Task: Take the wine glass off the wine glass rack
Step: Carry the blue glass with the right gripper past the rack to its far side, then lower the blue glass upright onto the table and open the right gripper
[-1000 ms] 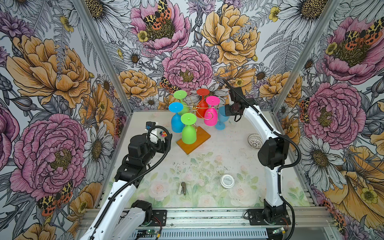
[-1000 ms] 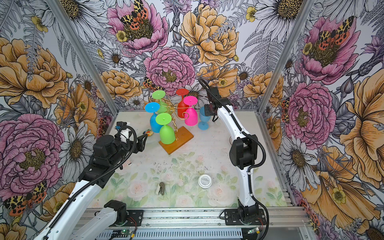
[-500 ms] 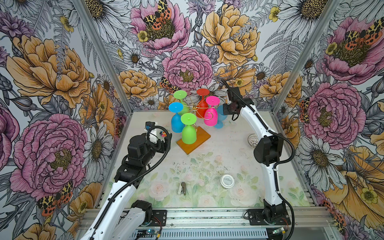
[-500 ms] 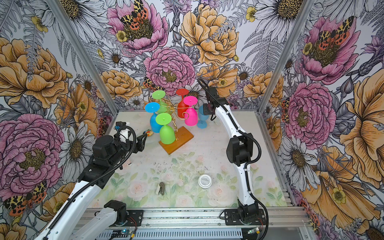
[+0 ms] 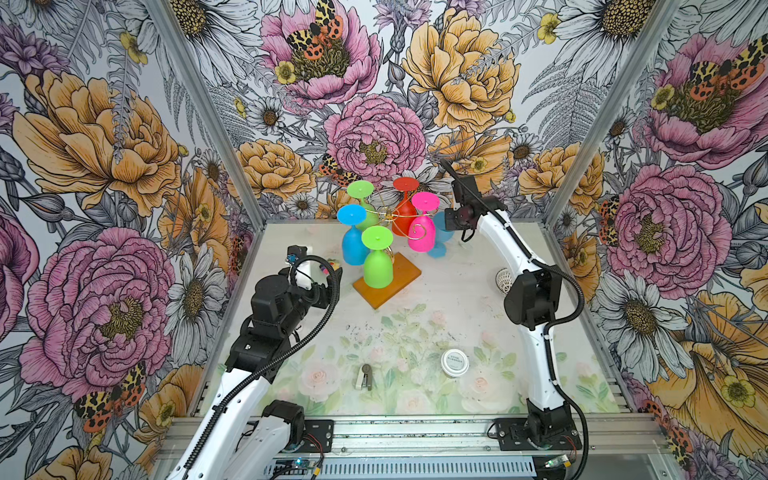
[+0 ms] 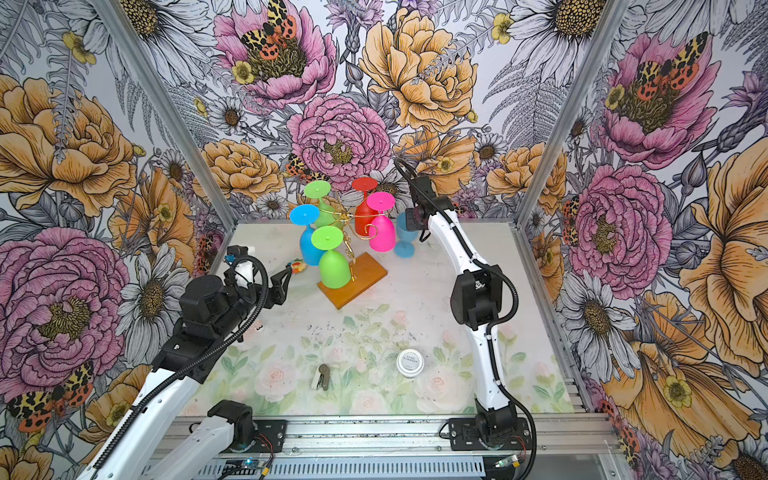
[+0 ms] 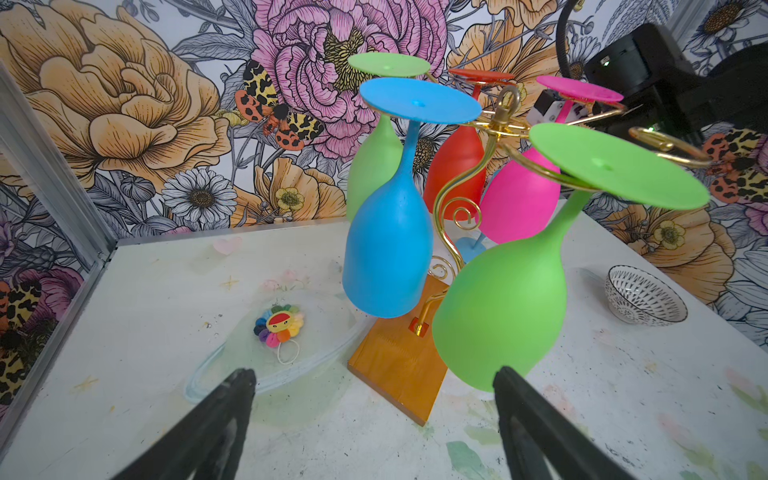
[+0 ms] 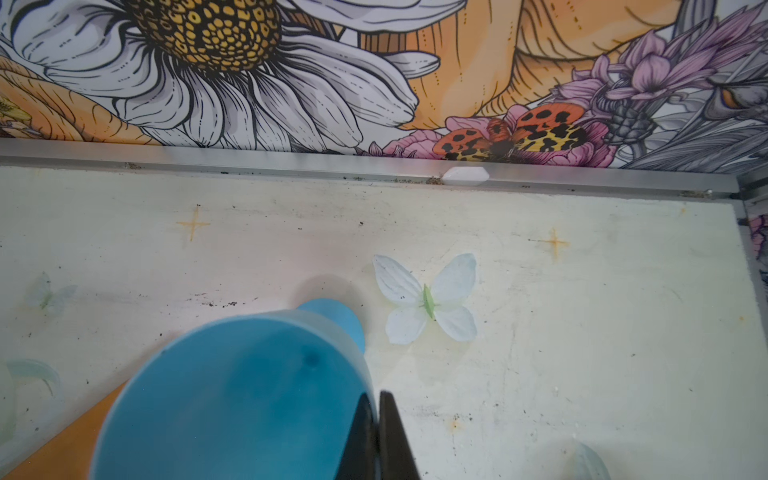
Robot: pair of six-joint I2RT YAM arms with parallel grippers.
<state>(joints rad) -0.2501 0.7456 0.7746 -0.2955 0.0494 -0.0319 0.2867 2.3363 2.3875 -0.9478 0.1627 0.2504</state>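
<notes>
In both top views I saw the wine glass rack (image 5: 399, 278) standing on the table (image 5: 457, 299) toward the back. Five coloured hanging glasses (image 5: 377, 266) were upside down on its gold arms. The light blue wine glass (image 5: 441, 232) was off the rack and upright, just beside it on the far right side, partly hidden behind the pink one. The right gripper (image 5: 448, 219) was at the rim of this glass, and its jaws looked pressed together there. The left gripper (image 5: 326, 284) hung over the table at the left of the rack, apart from it, with nothing in it.

In the left wrist view its two black fingers (image 7: 224, 415) stood very wide apart. Between them I saw the table and a corner of the rack's wooden base farther away. The nearest green glass hung ahead of one finger, and I could not tell how close.

In the right wrist view the fingers (image 8: 392, 432) were closed on the rim of the light blue wine glass (image 8: 232, 395), one inside the bowl and one outside, with almost no gap. The bowl opened upward. Its foot was low by the table, but I could not tell if it rested there.
</notes>
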